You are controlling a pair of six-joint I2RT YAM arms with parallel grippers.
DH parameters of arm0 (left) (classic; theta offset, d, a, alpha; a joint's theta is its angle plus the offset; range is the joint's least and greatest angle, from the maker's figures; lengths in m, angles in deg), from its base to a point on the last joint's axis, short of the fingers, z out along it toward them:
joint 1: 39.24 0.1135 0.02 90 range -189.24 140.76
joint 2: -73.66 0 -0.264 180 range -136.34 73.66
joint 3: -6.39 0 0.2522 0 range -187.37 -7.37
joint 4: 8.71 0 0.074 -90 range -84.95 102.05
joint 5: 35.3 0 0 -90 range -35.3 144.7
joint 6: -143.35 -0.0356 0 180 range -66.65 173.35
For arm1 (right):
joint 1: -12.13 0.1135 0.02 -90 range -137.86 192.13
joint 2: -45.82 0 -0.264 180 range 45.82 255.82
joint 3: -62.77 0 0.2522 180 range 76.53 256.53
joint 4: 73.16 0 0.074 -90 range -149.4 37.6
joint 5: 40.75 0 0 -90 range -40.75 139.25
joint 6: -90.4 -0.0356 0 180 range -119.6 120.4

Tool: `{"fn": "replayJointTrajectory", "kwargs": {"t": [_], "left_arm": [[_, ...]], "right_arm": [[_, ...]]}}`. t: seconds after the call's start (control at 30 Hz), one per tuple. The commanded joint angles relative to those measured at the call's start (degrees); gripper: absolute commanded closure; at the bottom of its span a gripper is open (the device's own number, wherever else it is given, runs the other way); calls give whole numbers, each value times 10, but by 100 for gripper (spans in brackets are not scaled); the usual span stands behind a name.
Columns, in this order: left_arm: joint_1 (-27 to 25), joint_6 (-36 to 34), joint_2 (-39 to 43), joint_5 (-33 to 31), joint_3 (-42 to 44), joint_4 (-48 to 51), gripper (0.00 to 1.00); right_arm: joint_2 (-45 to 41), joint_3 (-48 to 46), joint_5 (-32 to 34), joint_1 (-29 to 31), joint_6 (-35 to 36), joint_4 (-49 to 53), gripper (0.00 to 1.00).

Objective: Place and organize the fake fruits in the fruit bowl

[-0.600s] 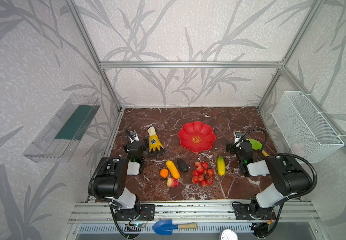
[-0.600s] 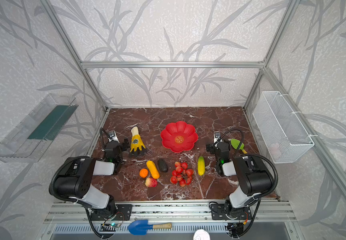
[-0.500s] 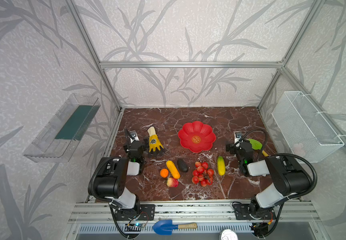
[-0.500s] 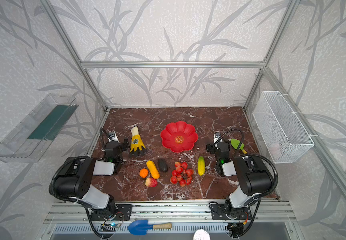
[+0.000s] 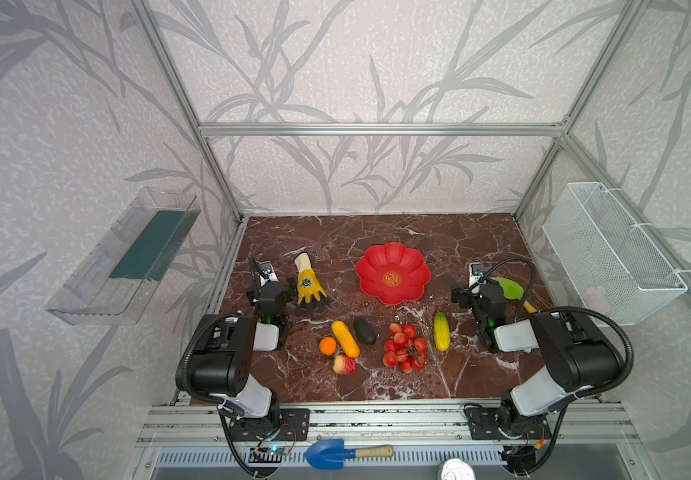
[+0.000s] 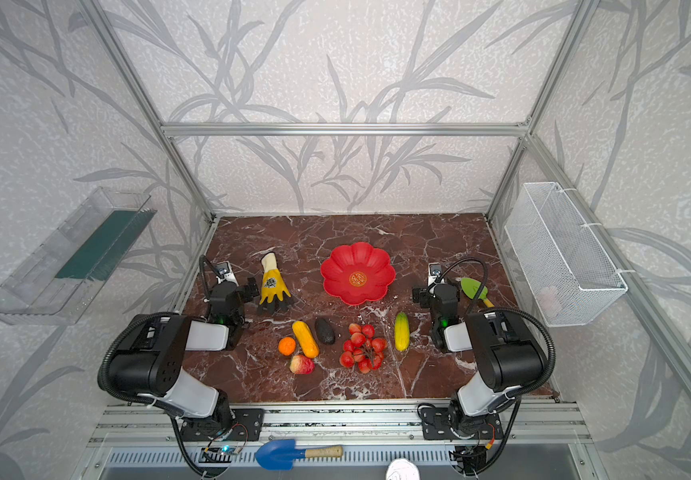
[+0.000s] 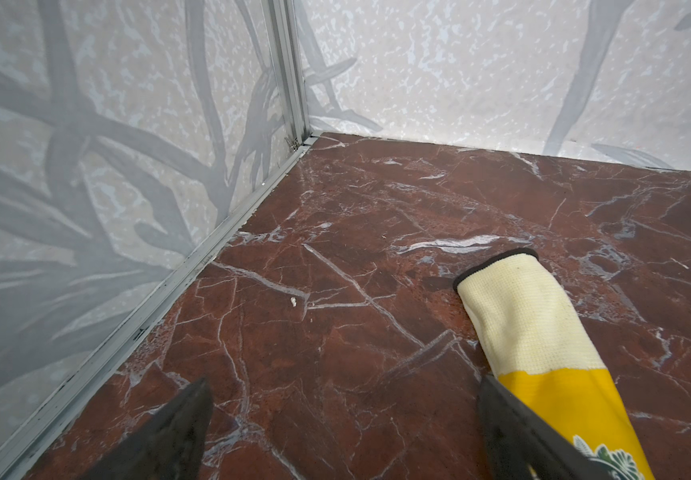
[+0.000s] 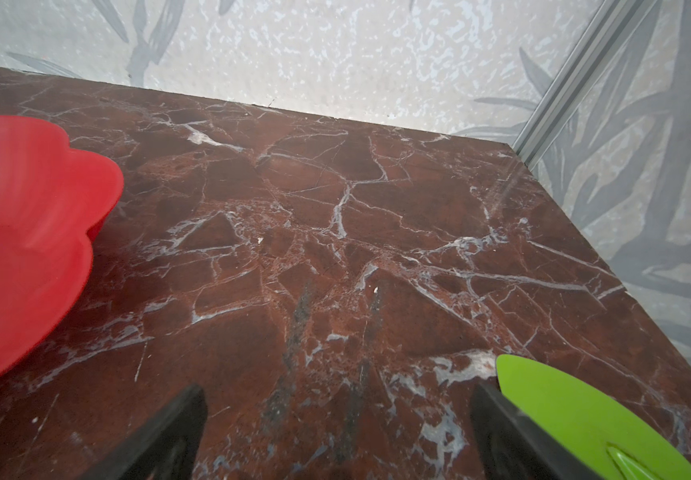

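Marble in dark red with white veins forms the flat worktop [image 5: 377, 232]. One fruit bowl [image 5: 375, 259] sits on it toward the back centre: a shallow, glossy red dish with a scalloped petal rim and a round gold emblem at its middle.

Six smooth plastic fruits lie on the worktop nearer the arms, all apart from the bowl. Four cluster close together on the left: a round orange ball [image 5: 327, 345], a yellow-orange oblong [image 5: 345, 339], a dark avocado [image 5: 364, 331] and a red-yellow apple [image 5: 344, 365]. A bunch of red berries [image 5: 404, 347] lies to their right, and a yellow-green oblong [image 5: 441, 331] lies just beyond it.

One knitted glove [image 5: 308, 284], cream at the cuff and yellow below with dark fingers, lies flat left of the bowl. One flat green leaf-shaped tool [image 5: 509, 287] lies on the right.

The left gripper [image 7: 343, 384] is spread wide and holds nothing; one black finger stands beside the glove. The right gripper [image 8: 337, 390] is likewise spread wide and holds nothing, between the bowl and the green tool.
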Motion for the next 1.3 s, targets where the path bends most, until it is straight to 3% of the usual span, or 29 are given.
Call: {"fn": "replayJointTrajectory", "kwargs": {"t": [0.0, 0.23, 0.33, 0.37, 0.4, 0.47, 0.57, 0.63, 0.67, 0.7, 0.77, 0.87, 1.0, 1.1, 1.27], "left_arm": [[3, -5, -3, 0, -2, -6, 1], [3, -4, -1, -3, 5, -16, 1], [3, 11, 25, -22, 40, -54, 2], [3, 2, 32, -4, 55, -76, 4], [-4, -27, 35, 21, 69, -117, 4], [-42, -48, 75, -68, 71, -97, 4], [-57, -29, 185, -144, 38, 37, 1], [-54, 78, 265, -155, -3, 195, 1], [-52, 145, 301, -152, -27, 285, 1], [-51, 208, 328, -141, -46, 358, 1], [-50, 259, 362, -92, -47, 404, 1], [-50, 297, 402, -33, -18, 404, 1], [-50, 321, 439, 16, -6, 448, 2], [-49, 341, 454, 29, -3, 476, 3], [-49, 361, 461, 56, 9, 484, 4]], "right_arm": [[-9, 10, 4, -3, -4, -5, 1], [-10, 3, 16, -2, -6, -21, 1], [-75, -13, 52, 17, 8, -2, 1], [-128, 14, 109, 43, 17, 90, 1], [-183, 72, 136, 53, -11, 249, 1], [-237, 177, 114, 52, -80, 478, 1], [-258, 211, 50, 53, -131, 495, 1], [-273, 203, -21, 47, -164, 506, 1], [-282, 192, -76, 45, -157, 506, 0], [-288, 189, -89, 48, -173, 525, 4], [-290, 204, -97, 52, -214, 609, 7], [-286, 212, -123, 77, -248, 716, 11], [-293, 181, -84, 162, -268, 784, 11], [-289, 146, -60, 206, -298, 782, 11], [-236, 119, -42, 229, -316, 739, 14]]}}
